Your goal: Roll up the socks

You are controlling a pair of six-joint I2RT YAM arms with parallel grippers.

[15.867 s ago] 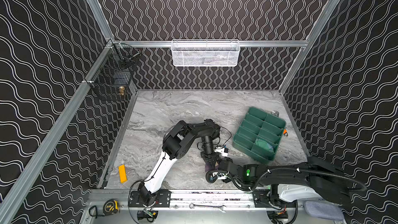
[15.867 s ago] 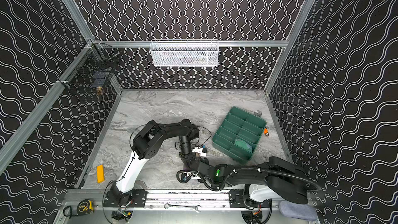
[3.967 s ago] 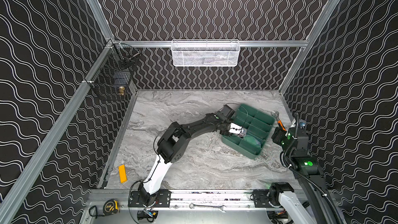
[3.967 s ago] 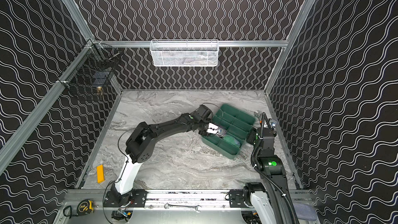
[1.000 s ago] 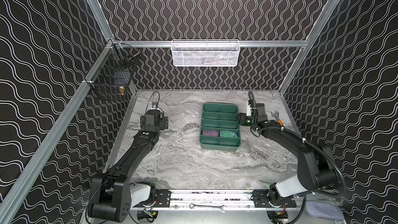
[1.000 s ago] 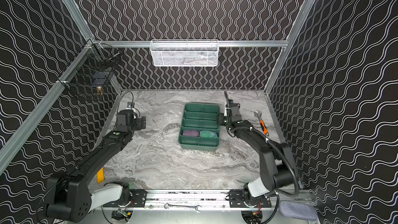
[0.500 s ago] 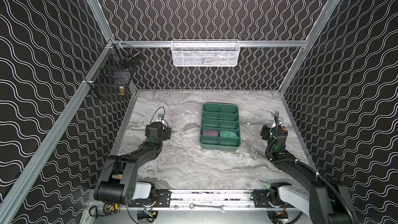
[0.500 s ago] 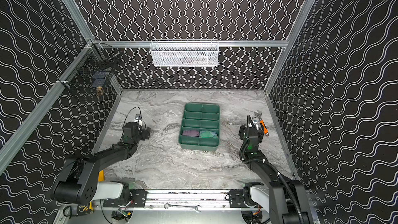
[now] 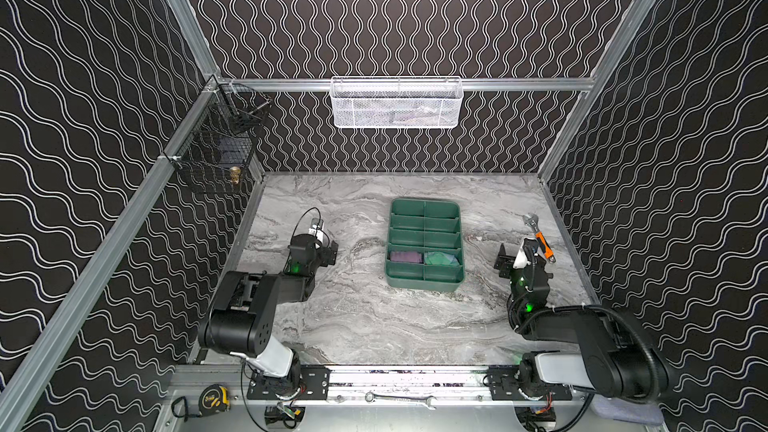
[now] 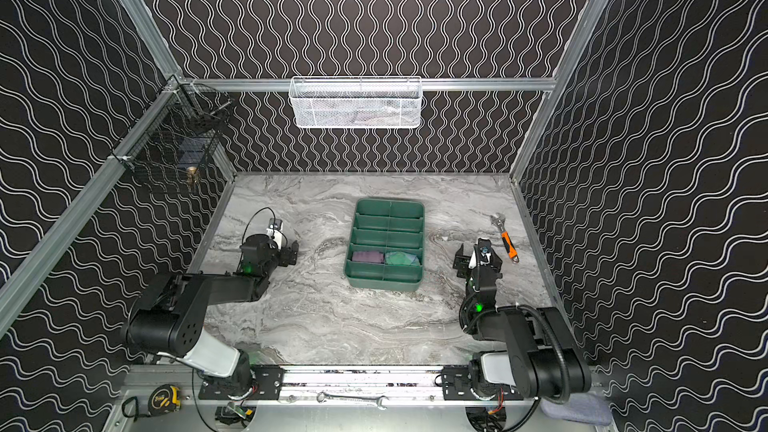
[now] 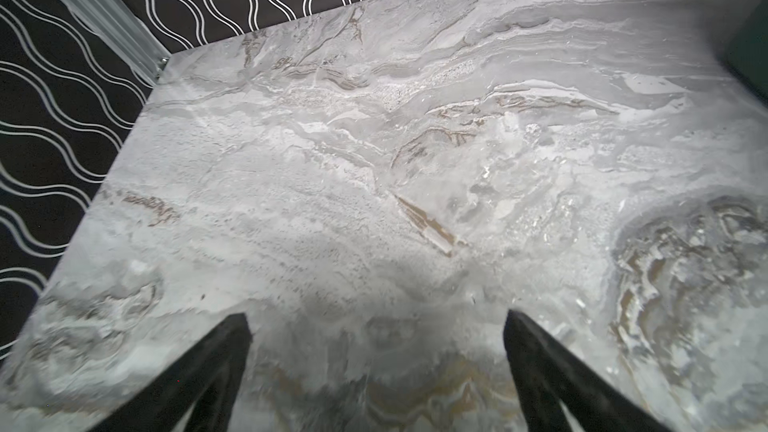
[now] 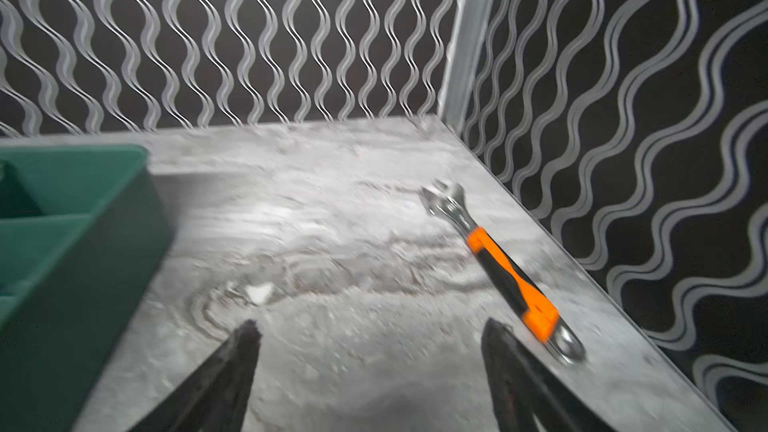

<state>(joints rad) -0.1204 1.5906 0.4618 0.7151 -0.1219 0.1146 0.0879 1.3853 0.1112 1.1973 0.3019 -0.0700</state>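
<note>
Sitting mid-table point(image 9: 374, 326), the green tray point(image 9: 424, 284) holds both rolled socks point(image 9: 424, 257) in its second-nearest row, long axes left-right. The purple sock point(image 9: 405, 256) lies right of the left end effector point(image 11: 376, 315), the blue-green sock point(image 9: 445, 258) left of the right end effector point(image 12: 370, 326). Both end effectors gape empty, well apart from the tray.

Ahead of the left gripper's point(image 11: 376, 322) matt black jaws, the grey-veined marble-look tabletop point(image 11: 374, 160) is smooth and faintly glossy. Outside the right gripper's point(image 12: 370, 326) jaws, one on each side, lie a smooth dark green plastic divided tray point(image 12: 104, 222) and a polished-metal adjustable wrench point(image 12: 498, 268) with a matt orange-and-black handle. The purple rolled sock point(image 9: 405, 256) and blue-green rolled sock point(image 9: 442, 258) look like soft matt cloth.
</note>
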